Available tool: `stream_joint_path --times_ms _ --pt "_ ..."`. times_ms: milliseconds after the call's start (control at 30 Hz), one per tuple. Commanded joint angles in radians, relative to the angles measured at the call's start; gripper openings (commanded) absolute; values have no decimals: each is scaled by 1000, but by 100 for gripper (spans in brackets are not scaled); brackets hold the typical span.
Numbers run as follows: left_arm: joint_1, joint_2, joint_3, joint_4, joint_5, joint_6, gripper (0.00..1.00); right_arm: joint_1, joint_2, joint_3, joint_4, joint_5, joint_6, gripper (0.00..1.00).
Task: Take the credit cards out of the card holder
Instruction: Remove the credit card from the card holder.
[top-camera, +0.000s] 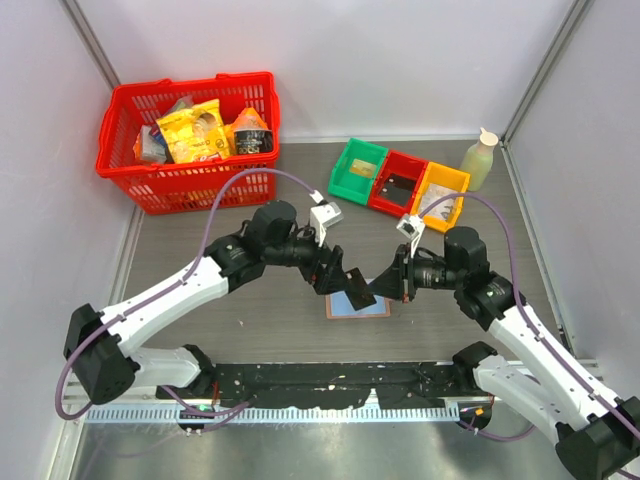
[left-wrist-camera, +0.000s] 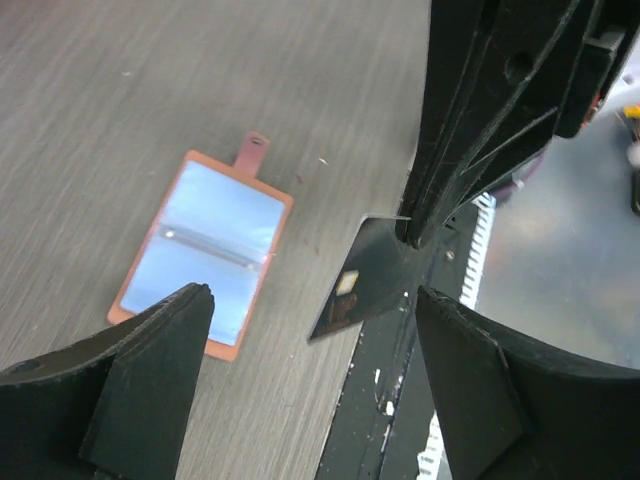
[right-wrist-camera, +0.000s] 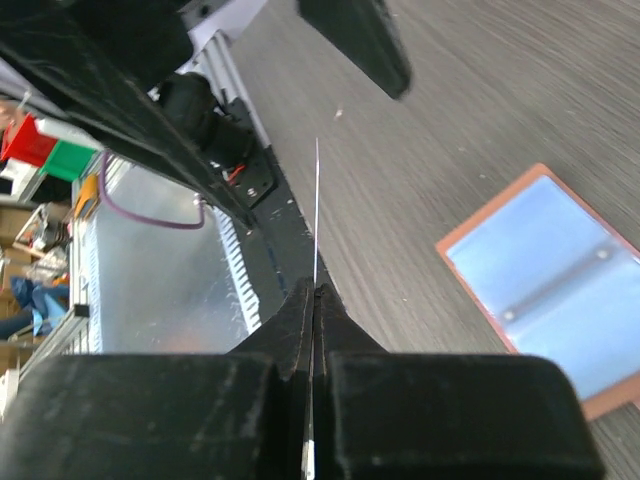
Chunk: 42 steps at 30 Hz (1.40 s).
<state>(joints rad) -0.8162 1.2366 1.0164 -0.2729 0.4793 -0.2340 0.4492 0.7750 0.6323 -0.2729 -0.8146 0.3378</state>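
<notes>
1. Pinkish-tan holder (left-wrist-camera: 205, 250) lies open and flat on the grey table (left-wrist-camera: 120, 110), blue lining up, with its snap tab (left-wrist-camera: 255, 148) sticking out from 1 short edge.
2. Out of the holder, 1 card (left-wrist-camera: 365, 275) hangs tilted in the air just beside it, touching neither holder nor table.
3. Clamped tight on 1 edge of that card is the right gripper (right-wrist-camera: 313, 300). Its wrist view shows the card edge-on, a thin line rising from the closed fingers, with the holder off to 1 side.
4. Above the holder hovers the left gripper (left-wrist-camera: 312, 298), fingers spread wide and holding nothing. The card stands in front of its gap, clear of both fingers.
5. Whether more cards sit in the holder's sleeves cannot be told.
</notes>
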Motion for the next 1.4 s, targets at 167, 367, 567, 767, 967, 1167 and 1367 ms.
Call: stream_joint_path --times_ms 167,367,567,767,967,1167,1367 --pt "2 99 83 -65 354 101 56 106 9 52 95 -58 -39 1" --pt "5 41 36 -22 311 78 0 114 3 30 133 37 -16 4" --pt "60 -89 -102 170 165 -108 0 112 -49 -49 266 228 114 57" --pt "63 -227 -297 490 -103 -404 0 111 -37 -236 710 290 361 79" --pt "63 -278 -410 711 -203 -576 0 114 82 -304 1012 253 487 80" --pt "63 -263 -453 825 -228 -665 0 114 176 -309 1221 221 589 61" --pt "61 -224 -464 879 -208 -720 0 114 211 -304 1281 226 607 22"
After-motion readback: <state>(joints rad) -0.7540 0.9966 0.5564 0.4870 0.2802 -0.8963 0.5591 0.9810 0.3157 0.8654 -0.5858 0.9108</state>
